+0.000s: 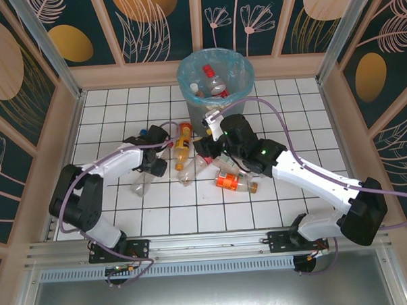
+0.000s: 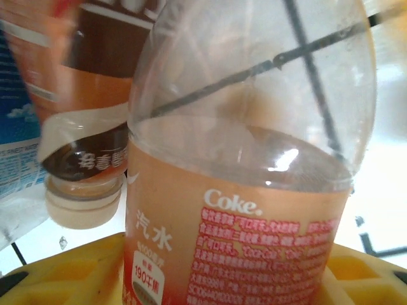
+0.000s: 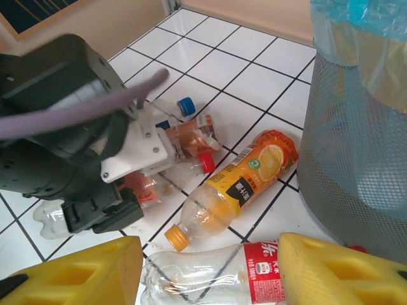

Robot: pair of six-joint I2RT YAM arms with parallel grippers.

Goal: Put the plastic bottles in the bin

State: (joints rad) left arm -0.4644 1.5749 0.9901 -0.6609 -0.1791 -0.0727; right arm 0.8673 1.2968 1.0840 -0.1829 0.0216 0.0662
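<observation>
Left wrist view: the left pincer (image 2: 216, 279) sits round a Coke bottle (image 2: 248, 190) meant for the bin (image 1: 182, 78), how tightly I cannot tell; in the right wrist view, the right pincer (image 3: 210, 270) hangs half open above a red-label bottle (image 3: 203, 281).

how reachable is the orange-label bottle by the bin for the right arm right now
Probably yes: the orange-label bottle lies uncovered just ahead of the right gripper, but a red-label bottle lies below its jaws and may need clearing first.

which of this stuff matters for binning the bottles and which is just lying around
For the job: bin; bottles already in it; orange-label bottle; red-label bottle; Coke bottle; clear bottle.
Just there: tiled table; purple cable; patterned walls.
</observation>
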